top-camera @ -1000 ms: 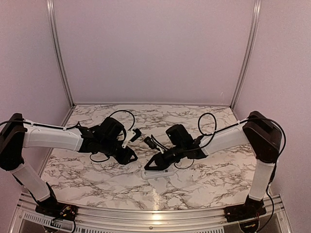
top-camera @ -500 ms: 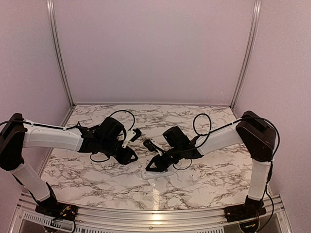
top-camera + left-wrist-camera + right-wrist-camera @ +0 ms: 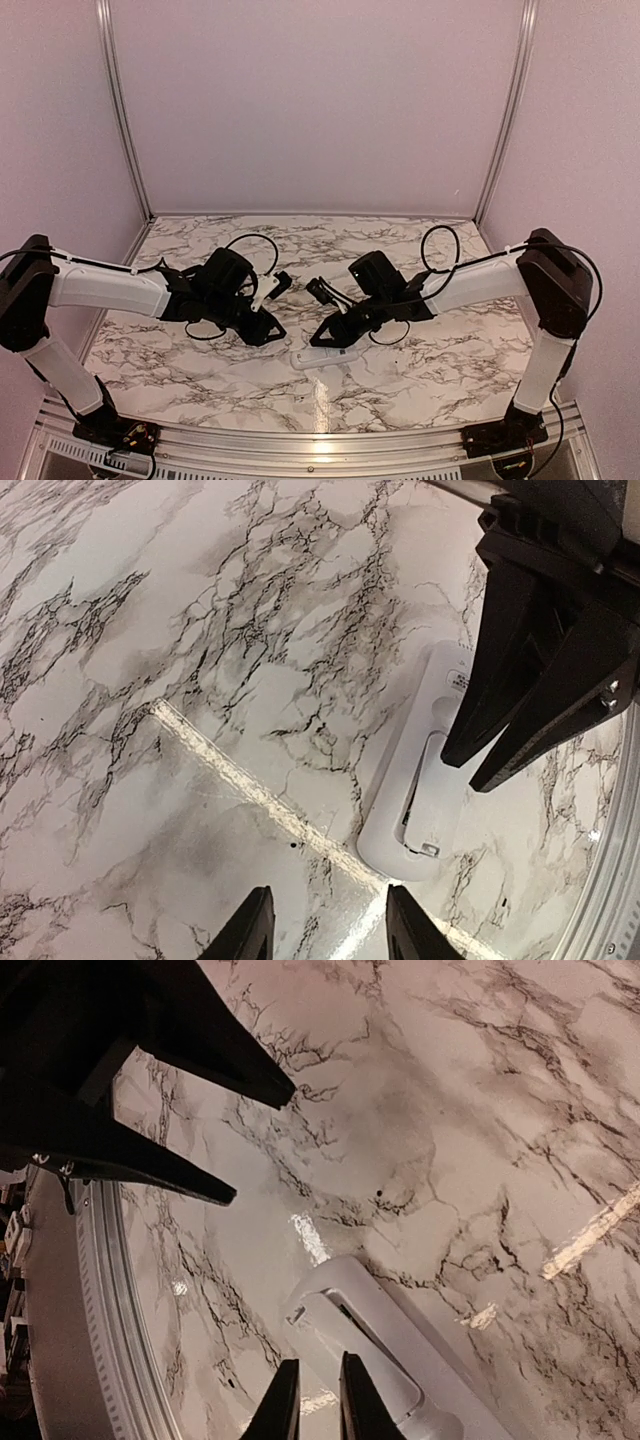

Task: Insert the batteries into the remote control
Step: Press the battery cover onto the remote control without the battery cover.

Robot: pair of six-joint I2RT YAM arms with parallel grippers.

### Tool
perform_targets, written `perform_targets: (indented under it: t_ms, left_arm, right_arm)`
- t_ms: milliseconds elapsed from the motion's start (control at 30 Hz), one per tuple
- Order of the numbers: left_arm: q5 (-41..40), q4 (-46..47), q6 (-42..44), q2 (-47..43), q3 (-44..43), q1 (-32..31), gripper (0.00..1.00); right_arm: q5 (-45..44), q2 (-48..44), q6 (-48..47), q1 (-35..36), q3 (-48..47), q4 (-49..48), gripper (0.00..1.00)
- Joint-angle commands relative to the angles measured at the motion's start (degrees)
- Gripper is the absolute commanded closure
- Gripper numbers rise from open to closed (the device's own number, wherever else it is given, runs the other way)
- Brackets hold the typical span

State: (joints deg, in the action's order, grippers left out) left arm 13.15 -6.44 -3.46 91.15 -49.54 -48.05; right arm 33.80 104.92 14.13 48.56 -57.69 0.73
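**Remote control flat on the marble, batteries nowhere in sight**

Top view: remote control (image 3: 325,357) lies flat on the marble table (image 3: 200,365), near the front edge and about midway between the two arms. The right gripper (image 3: 320,340) hangs right over its left end. The left gripper (image 3: 262,332) sits just off to the left, not touching it. Too small from up here to read either set of fingers.

Left wrist view: its own fingers (image 3: 250,935) stand moderately apart with nothing between them, low over bare marble. The remote looks back-side up, with a long recess open. I can't make out the batteries in it or anywhere else, and I don't see a cover.

Right wrist view: the right fingers (image 3: 285,1400) are nearly together with a slim gap, just above the remote. Their tips are in view at the bottom of the frame, and nothing's pinched there.

Handling guess: light, stiff, slick plastic on a glossy top, so it'll probably skate if nudged. I'd pin it by the long edges, clear of the recess.
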Motion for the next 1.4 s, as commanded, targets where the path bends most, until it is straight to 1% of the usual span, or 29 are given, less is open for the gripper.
perform_targets:
  t_ms: [0,233,300,1367]
  left_arm:
    - [1.2,2.4,0.7,0.0,0.4,-0.6,0.6]
    - [0.8,0.4,2.0,3.6,-1.4,-2.7,0.6]
    - [0.9,0.1,2.2,4.5,-1.6,-3.1,0.6]
    - [2.0,1.5,2.1,10.9,-4.8,-5.0,0.61]
  right_arm:
    - [2.6,-3.5,1.3,-1.6,1.0,-0.2,0.86]
    - [5.9,-3.4,1.8,-1.2,2.6,-0.2,0.86]
    - [6.2,-3.1,2.0,-0.9,2.9,-2.2,0.86]
    - [7.2,-0.2,2.2,-0.9,3.8,-3.9,0.87]
